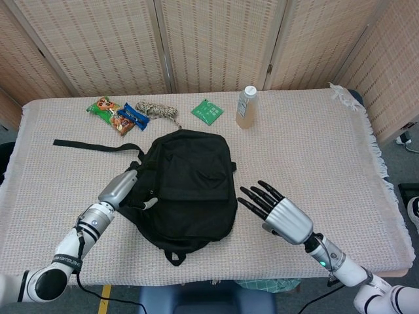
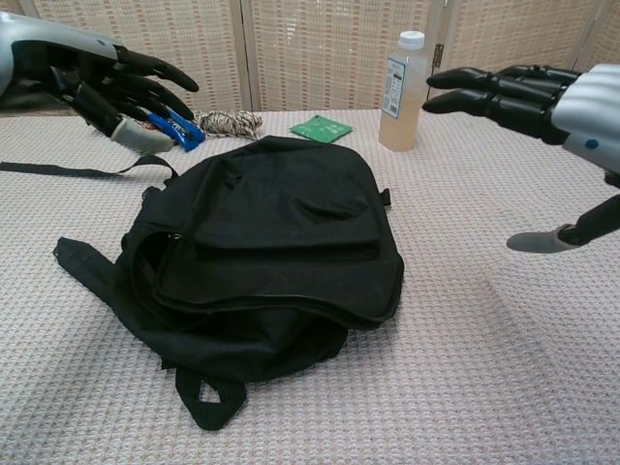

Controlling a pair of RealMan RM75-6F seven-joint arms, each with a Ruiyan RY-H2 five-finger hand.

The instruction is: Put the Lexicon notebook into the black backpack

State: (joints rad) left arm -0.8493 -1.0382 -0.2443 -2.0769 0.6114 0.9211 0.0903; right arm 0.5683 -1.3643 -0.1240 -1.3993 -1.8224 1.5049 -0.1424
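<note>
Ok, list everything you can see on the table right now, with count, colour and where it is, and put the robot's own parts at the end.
backpack: one, black, middle of table, flap down
loose strap: one, black, left of backpack
snack packets: two, green-orange and blue, far left
rope bundle: one, white and dark flecked, beside the packets
sachet: one, green, far centre
bottle: one, clear with pale liquid and white cap, far centre-right
tablecloth: one, beige woven
left robot hand: one, silver and black, at backpack's left edge, holding nothing
right robot hand: one, silver and black, right of backpack, fingers spread
</note>
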